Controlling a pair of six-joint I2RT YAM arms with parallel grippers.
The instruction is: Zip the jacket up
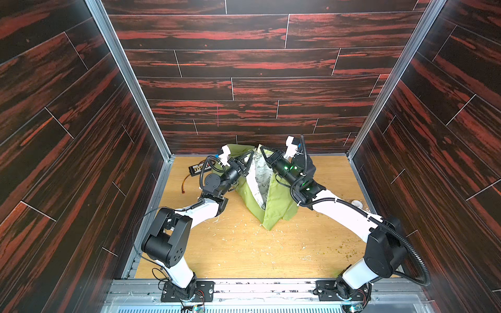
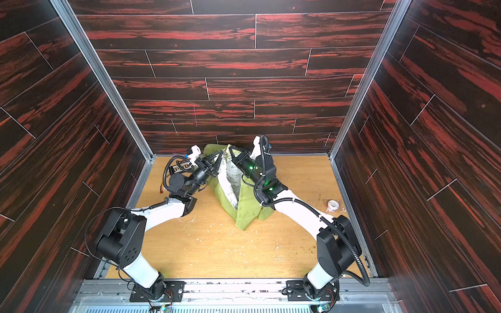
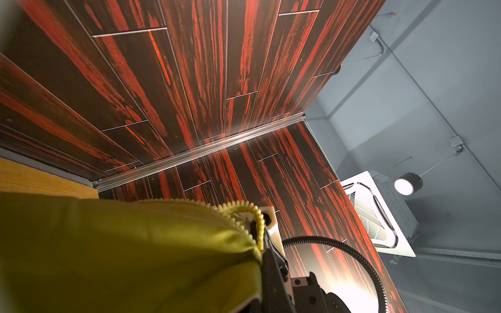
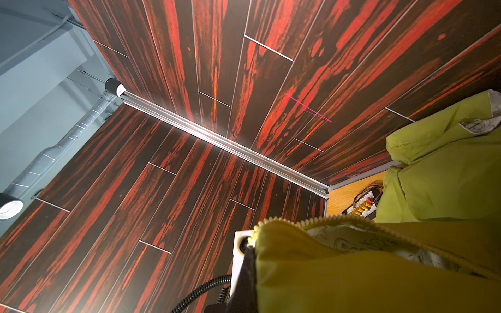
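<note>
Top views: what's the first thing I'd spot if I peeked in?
The green jacket pops out first, held up open at the far end of the wooden table, its white patterned lining showing. The left arm and right arm each pinch one zipper edge in shut jaws, with dark red-streaked walls all around.

You've got two matching arms: left arm [image 1: 202, 211] and right arm [image 1: 336, 207], white links with boxy black joint housings [image 1: 168, 238]. Right one carries ribbed black conduit [image 1: 417, 260], white zip ties, and green LEDs [image 1: 291, 168] near the wrist. Left one has thin loose black cables [image 1: 134, 233]. White camera mounts [image 1: 291, 143] on both wrists. Left hand [image 1: 252, 155] and right hand [image 1: 262, 151] have black triangular fingers. Black base plates [image 1: 206, 291], screw heads visible.
</note>
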